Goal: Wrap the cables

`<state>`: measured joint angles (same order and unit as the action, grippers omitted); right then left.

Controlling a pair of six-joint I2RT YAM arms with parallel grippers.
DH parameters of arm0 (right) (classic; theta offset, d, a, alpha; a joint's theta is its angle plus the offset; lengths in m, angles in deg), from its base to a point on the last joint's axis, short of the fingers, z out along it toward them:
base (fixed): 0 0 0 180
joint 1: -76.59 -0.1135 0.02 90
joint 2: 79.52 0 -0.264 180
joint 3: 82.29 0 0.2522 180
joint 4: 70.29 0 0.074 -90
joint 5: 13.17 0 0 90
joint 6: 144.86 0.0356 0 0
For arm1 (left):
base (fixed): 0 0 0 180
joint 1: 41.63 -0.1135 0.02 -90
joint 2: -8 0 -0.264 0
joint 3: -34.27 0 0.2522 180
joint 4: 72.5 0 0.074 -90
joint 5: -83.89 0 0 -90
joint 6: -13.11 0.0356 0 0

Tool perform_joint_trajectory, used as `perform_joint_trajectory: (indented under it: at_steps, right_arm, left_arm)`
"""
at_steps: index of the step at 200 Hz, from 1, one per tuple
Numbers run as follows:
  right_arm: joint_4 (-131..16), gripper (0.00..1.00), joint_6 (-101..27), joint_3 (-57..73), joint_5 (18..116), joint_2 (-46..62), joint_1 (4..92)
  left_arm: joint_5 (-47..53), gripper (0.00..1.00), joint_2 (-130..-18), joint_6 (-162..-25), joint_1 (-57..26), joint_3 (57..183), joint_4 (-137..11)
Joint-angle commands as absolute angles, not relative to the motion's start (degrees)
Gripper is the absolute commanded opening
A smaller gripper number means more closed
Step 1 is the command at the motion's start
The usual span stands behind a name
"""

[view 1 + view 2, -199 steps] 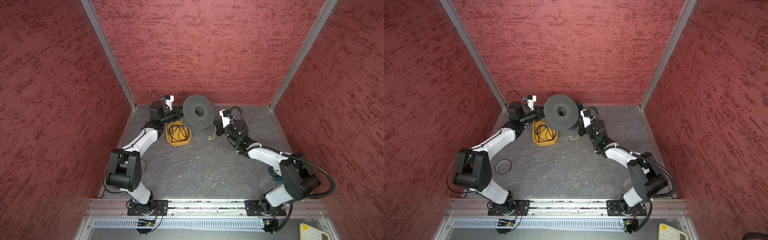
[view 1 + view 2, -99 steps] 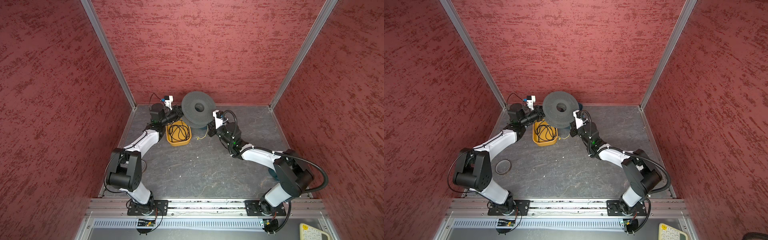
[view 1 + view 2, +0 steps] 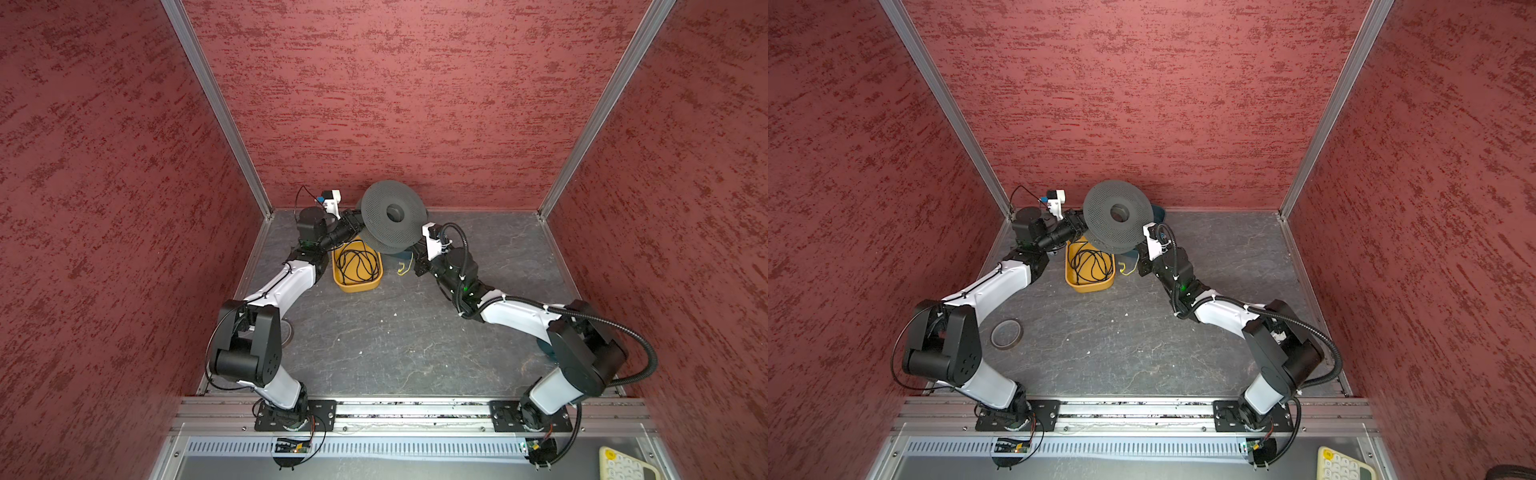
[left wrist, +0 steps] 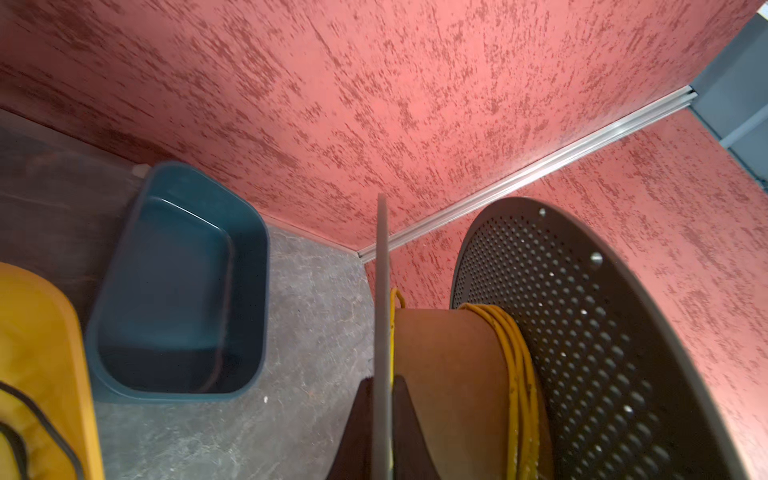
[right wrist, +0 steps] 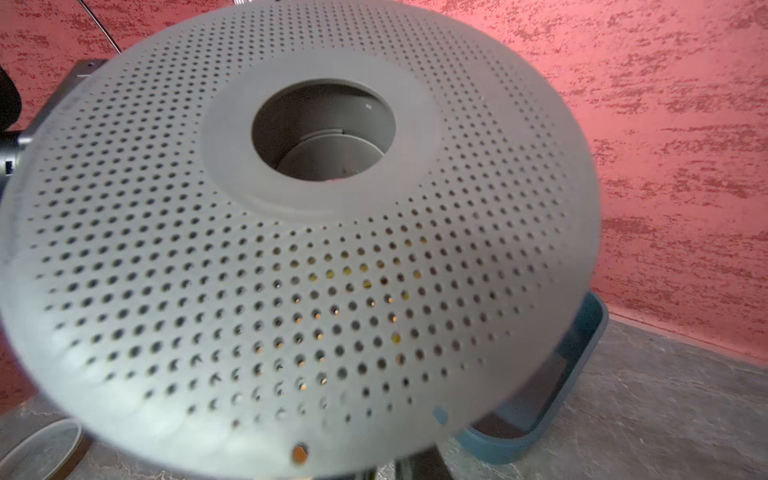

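1. We find the spool (image 3: 390,216) raised off the table (image 3: 395,332) at the far side, just left of centre, with its perforated top flange tilted toward the near edge
2. The left gripper (image 4: 382,419) is pinching the thin rim of one flange. In the left wrist view that rim runs straight between the fingers, which press on it from both sides
3. The cable (image 4: 519,374), a thin yellow-green wire, lies in several turns on the brown core (image 4: 449,365), bunched against the flange opposite the pinched one. Most of the core is bare
4. A short loose tail (image 3: 404,269) of the cable hangs below the spool, just right of the yellow bin (image 3: 376,282)
5. The right gripper (image 3: 417,262) sits low, just right of that tail, under the near rim of the spool. The spool hides its fingers, which are nearly closed, so we cannot tell whether they hold the tail
6. We judge the winding largely done, with the tail left to take up and secure
7. Black cables (image 3: 355,266) lie loosely coiled in the yellow bin, unwound. We cannot tell whether they belong to the task
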<state>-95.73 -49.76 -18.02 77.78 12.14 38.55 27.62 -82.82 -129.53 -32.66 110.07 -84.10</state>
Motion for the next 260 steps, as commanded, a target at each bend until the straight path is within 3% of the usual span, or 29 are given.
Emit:
perform_joint_trajectory:
  at_steps: [1, 23, 98, 124, 196, 260]
  right_arm:
    - [-94.33, 0.2, -51.16, -19.0, 79.48, 9.61, 37.75]
    - [-92.85, 0.31, -52.15, -19.5, 80.1, 8.59, 37.92]
    - [-88.8, 0.41, -56.06, -22.11, 84.05, 5.08, 38.17]
    - [-84.12, 0.41, -58.13, -20.8, 89.93, 4.7, 38.26]
    - [-79.64, 0.53, -64.69, -23.23, 102.91, 2.21, 39.63]
    - [-78.76, 0.64, -64.11, -23.92, 95.13, -0.77, 40.8]
  left_arm:
    - [23.83, 0.0, -79.96, -127.49, -33.76, 110.8, -88.24]
    - [24.24, 0.0, -79.42, -126.96, -34.39, 110.99, -87.09]
    - [25.57, 0.0, -78.25, -124.49, -35.65, 111.57, -81.61]
    - [26.24, 0.0, -77.7, -124.35, -35.76, 111.53, -80.74]
    - [27.93, 0.0, -77.28, -122.35, -35.83, 112.6, -76.9]
    - [28.69, 0.0, -76.16, -118.62, -35.74, 113.07, -71.8]
